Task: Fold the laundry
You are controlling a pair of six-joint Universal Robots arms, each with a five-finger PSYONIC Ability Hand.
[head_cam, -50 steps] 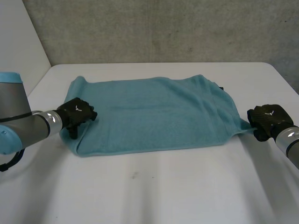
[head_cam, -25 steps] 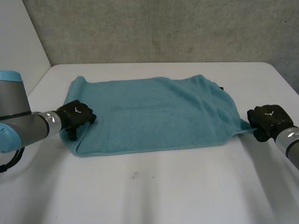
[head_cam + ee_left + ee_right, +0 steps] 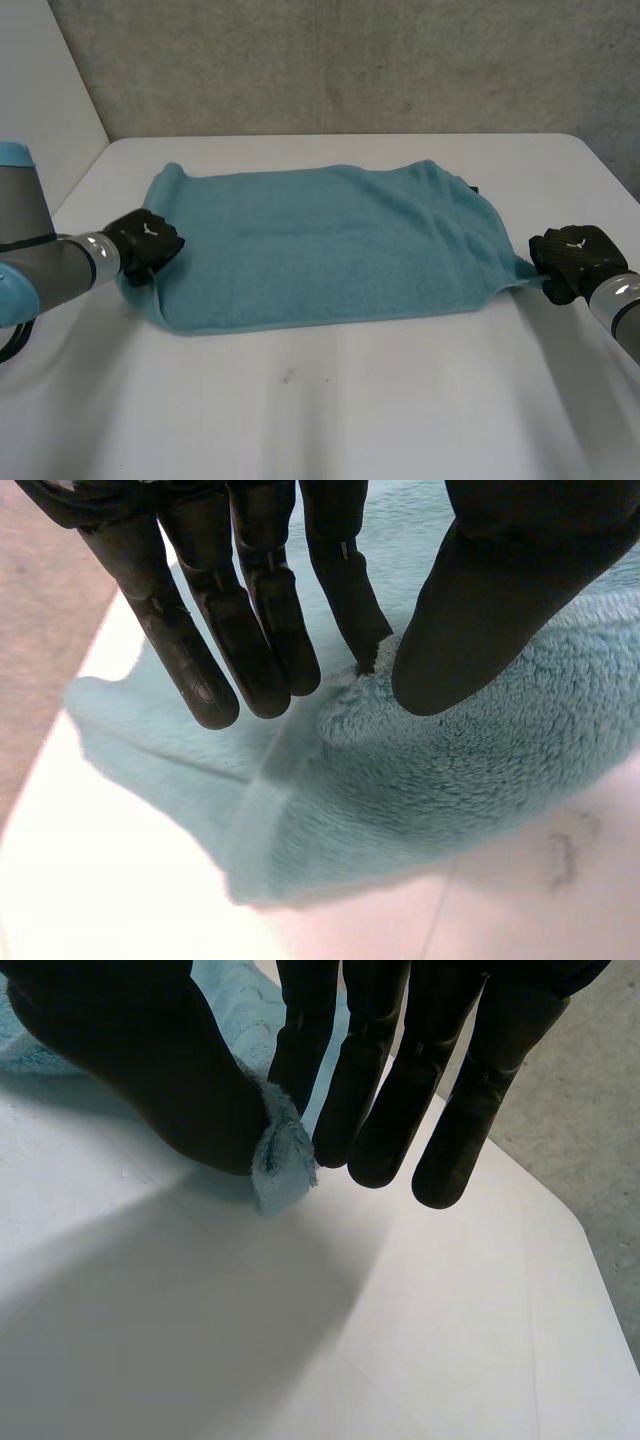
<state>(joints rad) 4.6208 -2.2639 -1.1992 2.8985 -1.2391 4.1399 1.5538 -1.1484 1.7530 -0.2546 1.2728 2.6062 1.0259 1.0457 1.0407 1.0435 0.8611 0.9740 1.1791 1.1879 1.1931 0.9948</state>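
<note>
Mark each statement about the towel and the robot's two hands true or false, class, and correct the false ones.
1. The towel is teal and lies spread out. True.
2. The right hand pinches a corner of the towel between its thumb and fingers. True.
3. The left hand hovers above the middle of the towel. False: it is at the towel's left edge, pinching the cloth there.
4. Part of the towel hangs over the table's edge. False: all of it lies on the white table.

A test lab: white table (image 3: 400, 400), bare concrete wall (image 3: 350, 60)
</note>
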